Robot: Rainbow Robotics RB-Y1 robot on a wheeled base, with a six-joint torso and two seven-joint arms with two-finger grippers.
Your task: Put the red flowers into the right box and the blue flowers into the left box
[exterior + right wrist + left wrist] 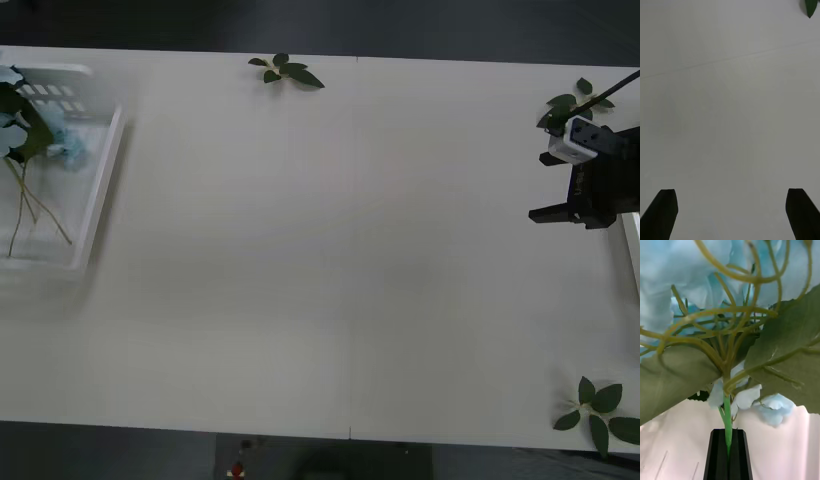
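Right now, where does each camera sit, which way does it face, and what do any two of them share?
Front: above the arms, looking down on the table; right gripper at its right edge.
Right wrist: faces bare tabletop, own black fingers apart.
Left wrist: looks along shut fingers clamping a blue flower stem.
Shared: front and left wrist both show blue flowers in the left box.
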